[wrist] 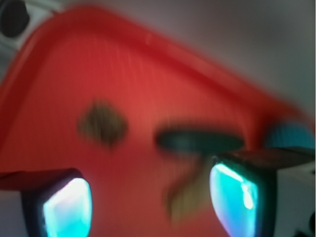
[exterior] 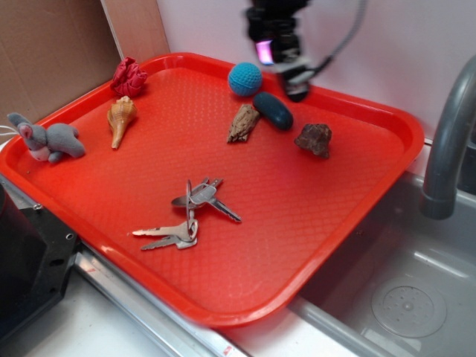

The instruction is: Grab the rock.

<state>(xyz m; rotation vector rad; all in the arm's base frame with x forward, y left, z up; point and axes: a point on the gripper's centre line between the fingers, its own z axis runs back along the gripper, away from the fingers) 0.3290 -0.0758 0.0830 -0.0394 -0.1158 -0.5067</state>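
Observation:
The rock is a jagged dark reddish-brown lump lying on the red tray toward its far right side. In the blurred wrist view the rock shows as a dark smudge up and left of the jaws. My gripper hangs above the tray's far edge, behind the teal pebble and left of the rock. The gripper is open, with only tray surface and part of the tan bark-like piece between its glowing pads.
On the tray lie a blue ball, a tan bark-like piece, a bunch of keys, a seashell, a red crumpled lump and a grey toy animal. A sink with a grey faucet stands at right.

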